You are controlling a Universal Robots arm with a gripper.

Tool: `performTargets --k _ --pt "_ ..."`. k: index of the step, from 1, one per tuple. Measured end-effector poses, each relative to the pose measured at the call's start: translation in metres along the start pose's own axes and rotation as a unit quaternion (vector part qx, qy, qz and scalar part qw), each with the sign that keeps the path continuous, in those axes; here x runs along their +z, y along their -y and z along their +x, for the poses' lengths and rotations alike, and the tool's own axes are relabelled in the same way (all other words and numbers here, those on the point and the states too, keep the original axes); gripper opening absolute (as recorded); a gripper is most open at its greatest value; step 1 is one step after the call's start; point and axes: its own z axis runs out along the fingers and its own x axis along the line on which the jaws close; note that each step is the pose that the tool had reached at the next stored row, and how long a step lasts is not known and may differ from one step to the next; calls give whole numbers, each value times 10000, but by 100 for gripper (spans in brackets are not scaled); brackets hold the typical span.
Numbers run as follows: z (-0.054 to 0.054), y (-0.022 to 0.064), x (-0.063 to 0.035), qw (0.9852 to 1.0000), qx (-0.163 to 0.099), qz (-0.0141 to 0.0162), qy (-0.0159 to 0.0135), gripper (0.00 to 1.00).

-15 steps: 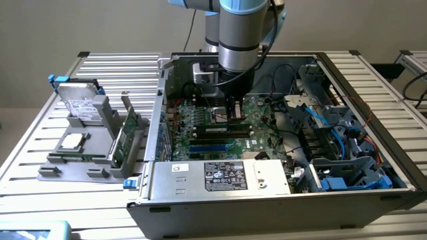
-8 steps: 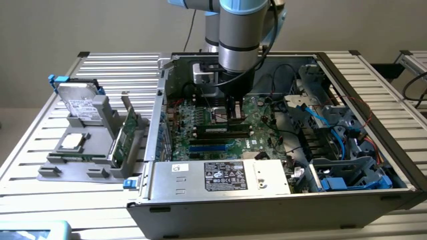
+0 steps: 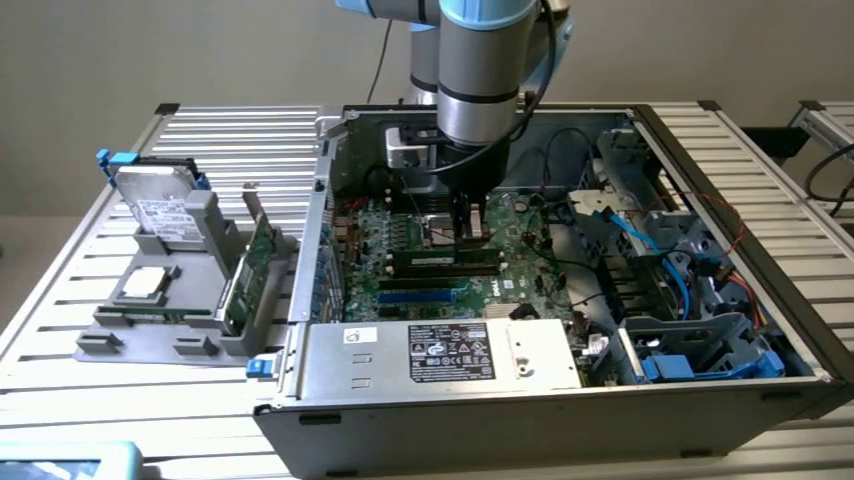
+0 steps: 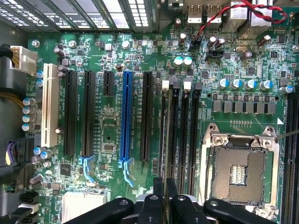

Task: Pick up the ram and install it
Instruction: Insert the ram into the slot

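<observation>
Inside the open computer case (image 3: pixel 400 400), my gripper (image 3: pixel 466 238) reaches straight down onto the green motherboard (image 3: pixel 394 235). The ram (image 3: pixel 438 261) is a long thin stick with a pale label. It stands on edge along the memory slots beneath the fingers. In the wrist view the ram (image 4: pixel 164 135) shows edge-on as a thin line over the first black memory slot. My gripper (image 4: pixel 166 198) is shut on it, one finger pressed to each side. Whether the stick is seated in the slot cannot be told.
More black memory slots (image 4: pixel 183 135) and the empty CPU socket (image 4: pixel 238 172) lie beside the ram. A blue slot (image 4: pixel 125 116) and a white slot (image 4: pixel 46 105) lie on its other side. Blue cables (image 3: pixel 667 250) fill the case's right. A holder at the exterior view's left carries a hard drive (image 3: pixel 163 212) and a green expansion card (image 3: pixel 254 268).
</observation>
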Motion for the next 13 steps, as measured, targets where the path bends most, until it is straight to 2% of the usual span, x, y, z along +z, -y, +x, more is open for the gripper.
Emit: performTargets --k 13 --pt "-6 0 26 10000 0 1 -1 14"
